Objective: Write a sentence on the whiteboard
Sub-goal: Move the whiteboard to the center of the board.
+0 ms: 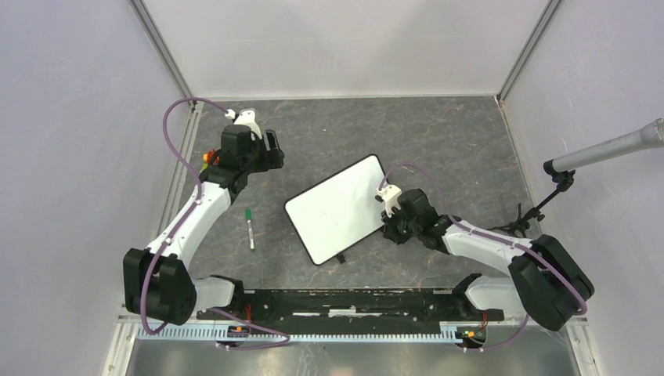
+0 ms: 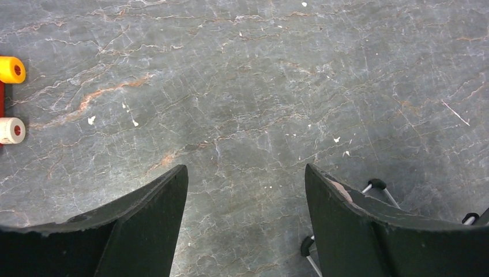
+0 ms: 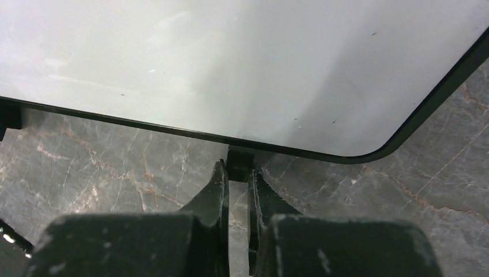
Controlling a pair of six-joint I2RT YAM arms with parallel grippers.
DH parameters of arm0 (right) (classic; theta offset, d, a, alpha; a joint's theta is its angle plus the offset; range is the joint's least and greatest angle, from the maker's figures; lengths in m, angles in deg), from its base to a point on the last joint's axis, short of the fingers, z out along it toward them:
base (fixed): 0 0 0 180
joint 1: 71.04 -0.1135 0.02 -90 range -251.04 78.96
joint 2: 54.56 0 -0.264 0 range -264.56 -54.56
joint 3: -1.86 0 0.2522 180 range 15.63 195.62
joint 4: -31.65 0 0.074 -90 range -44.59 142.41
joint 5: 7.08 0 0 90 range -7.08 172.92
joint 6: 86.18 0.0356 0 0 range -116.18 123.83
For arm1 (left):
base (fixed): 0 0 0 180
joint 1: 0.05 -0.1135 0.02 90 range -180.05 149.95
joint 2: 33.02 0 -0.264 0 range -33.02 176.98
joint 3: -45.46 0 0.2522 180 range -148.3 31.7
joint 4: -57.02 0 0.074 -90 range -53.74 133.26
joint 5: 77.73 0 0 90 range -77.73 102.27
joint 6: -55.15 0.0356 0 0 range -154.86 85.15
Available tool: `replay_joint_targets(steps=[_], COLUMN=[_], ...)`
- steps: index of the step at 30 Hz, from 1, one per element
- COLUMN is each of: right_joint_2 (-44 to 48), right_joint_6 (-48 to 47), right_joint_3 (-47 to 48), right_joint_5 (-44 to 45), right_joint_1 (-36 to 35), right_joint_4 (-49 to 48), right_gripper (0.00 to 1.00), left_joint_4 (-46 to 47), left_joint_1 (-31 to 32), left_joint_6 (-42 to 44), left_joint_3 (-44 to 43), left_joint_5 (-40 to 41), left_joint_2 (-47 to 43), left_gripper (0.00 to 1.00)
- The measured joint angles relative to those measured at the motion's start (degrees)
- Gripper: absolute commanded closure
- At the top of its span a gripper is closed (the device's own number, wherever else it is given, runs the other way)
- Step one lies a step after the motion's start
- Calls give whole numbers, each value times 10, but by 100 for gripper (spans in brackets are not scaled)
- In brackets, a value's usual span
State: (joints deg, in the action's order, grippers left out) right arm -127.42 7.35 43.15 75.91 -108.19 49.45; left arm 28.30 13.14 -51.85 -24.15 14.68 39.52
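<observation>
The whiteboard (image 1: 337, 207) lies tilted in the middle of the table, its white face blank; no green sentence shows on it. In the right wrist view the board (image 3: 230, 63) fills the top, with its thin black frame below. My right gripper (image 3: 237, 173) is shut on a small black foot (image 3: 239, 163) at the board's edge; in the top view it (image 1: 387, 223) sits at the board's right edge. My left gripper (image 1: 274, 149) is open and empty above bare table at the back left, its fingers (image 2: 150, 219) wide apart.
A green-capped marker (image 1: 249, 227) lies on the table left of the board. Orange and white rolls (image 2: 11, 69) sit at the left edge of the left wrist view. Thin metal rods with black tips (image 2: 376, 184) show by the left gripper's right finger. A grey pole with a black jointed mount reaches in at the right.
</observation>
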Motion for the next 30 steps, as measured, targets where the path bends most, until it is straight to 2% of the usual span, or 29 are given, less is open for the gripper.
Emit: replay_joint_targets(steps=[1,2,4,16,17,21,30], right_joint_2=[8,12,17,37,45,64,158], right_joint_6=[0,-2,-4,-43,-54,-76,-142], right_joint_3=[-7,-10,-16,-27,-27,-26,29], right_joint_5=[-5,-8,-24,-113,-129,-135,-123], right_joint_1=[0,0,-1,-30,-50,-64,-66], right_joint_4=[0,-1,2,16,26,49,132], right_gripper=[70,65,60,54,54,49,12], left_joint_4=[0,0,0,-54,-63,-87,-215], left_joint_1=[-1,-2,-3,-10,-20,-43,-135], left_joint_6=[0,0,2,57,57,69,183], left_joint_3=[0,0,0,-54,-66,-81,-103], left_joint_5=[-2,-3,-17,-155,-188,-224,-217], left_joint_2=[0,0,1,98,113,118,107], left_gripper=[19,19,19,14,12,12,19])
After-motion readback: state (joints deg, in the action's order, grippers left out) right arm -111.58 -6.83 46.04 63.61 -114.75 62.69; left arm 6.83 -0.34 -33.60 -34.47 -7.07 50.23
